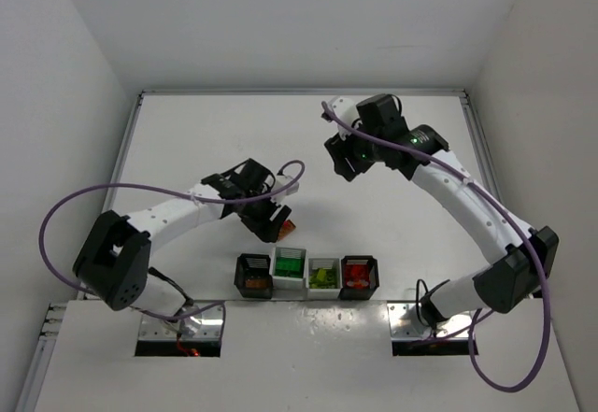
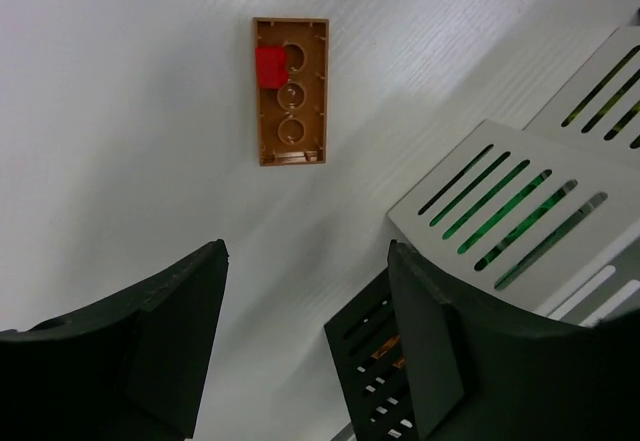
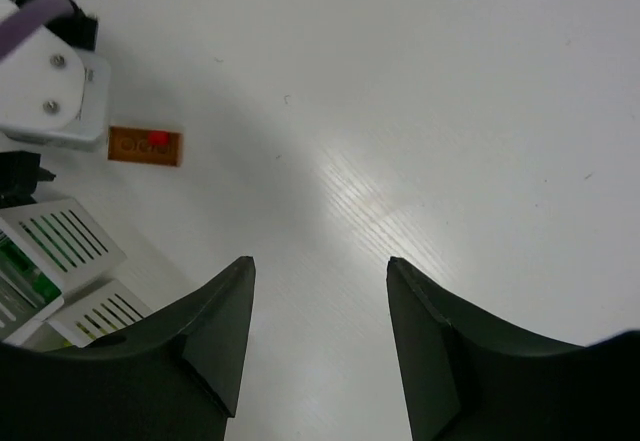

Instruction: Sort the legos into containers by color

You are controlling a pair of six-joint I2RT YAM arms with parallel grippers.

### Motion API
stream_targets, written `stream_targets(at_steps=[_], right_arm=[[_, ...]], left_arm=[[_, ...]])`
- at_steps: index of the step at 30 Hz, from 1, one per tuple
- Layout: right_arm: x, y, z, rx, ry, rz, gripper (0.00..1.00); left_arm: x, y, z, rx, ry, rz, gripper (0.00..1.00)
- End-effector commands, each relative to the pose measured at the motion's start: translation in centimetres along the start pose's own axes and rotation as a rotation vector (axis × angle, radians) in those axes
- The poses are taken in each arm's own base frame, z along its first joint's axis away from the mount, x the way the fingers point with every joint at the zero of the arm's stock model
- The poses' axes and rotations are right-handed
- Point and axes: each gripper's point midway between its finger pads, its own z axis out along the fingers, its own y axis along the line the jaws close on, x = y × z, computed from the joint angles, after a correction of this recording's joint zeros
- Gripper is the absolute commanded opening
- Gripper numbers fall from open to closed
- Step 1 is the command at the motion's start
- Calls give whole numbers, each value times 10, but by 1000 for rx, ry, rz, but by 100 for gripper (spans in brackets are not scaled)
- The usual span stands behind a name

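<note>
White desk (image 1: 187,141) fills all your views. Your left fingers (image 2: 170,341) are spread wide with nothing between them. An orange-brown brick (image 2: 291,91) lies at 12 o'clock from their gap, well clear of both tips, flat on the desk with its hollow underside up. A small red piece (image 2: 270,66) sits at the brick's upper left corner; it looks pressed into the hollow, though it may only be resting there.

From above, the brick lies at about 12 o'clock from the green-filled white bin (image 1: 288,270), the second of the four containers (image 1: 253,277) in the row.

Your right fingers (image 3: 200,331) are also spread and hold nothing, over bare desk. In that view the brick lies far off at 10 o'clock.
</note>
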Motion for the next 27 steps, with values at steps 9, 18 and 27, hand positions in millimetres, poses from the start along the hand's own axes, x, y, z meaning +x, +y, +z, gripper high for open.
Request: stream_targets(at_steps=[9, 18, 27], right_arm=[[-7, -17, -16, -14, -100, 93, 56], [-1, -26, -20, -7, -103, 118, 57], [-1, -27, -22, -20, -118, 137, 57]], left_arm=[[-16, -8, 29, -30, 54, 22, 71], [-18, -9, 48, -70, 74, 39, 71], [-22, 3, 67, -155, 92, 56, 71]])
